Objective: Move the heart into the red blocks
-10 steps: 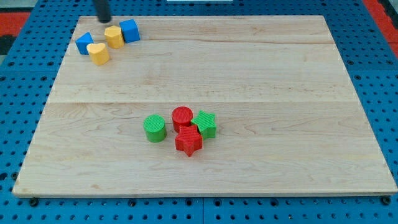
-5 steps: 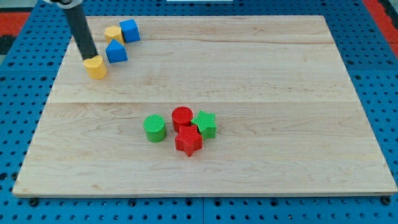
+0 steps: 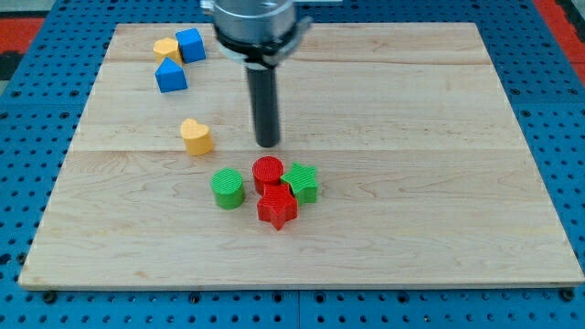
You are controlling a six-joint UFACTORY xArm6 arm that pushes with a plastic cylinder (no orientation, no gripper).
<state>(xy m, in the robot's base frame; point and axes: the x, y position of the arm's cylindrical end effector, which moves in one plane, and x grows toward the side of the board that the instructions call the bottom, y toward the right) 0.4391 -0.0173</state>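
The yellow heart (image 3: 196, 136) lies left of the board's middle. The red cylinder (image 3: 268, 171) and the red star (image 3: 277, 207) sit just below the middle, touching each other. My tip (image 3: 268, 143) stands to the right of the heart, with a clear gap between them, and just above the red cylinder without touching it. The heart lies up and to the left of the red blocks, with the green cylinder (image 3: 228, 188) below it.
A green star (image 3: 302, 182) touches the red blocks on their right. A yellow block (image 3: 165, 48), a blue cube (image 3: 190, 44) and a blue triangular block (image 3: 170, 76) sit at the top left of the wooden board (image 3: 439, 183).
The heart has slid down and right, from the top left corner towards the red blocks. My tip has swung from the heart's upper left to its right. The blue triangular block shifted right earlier.
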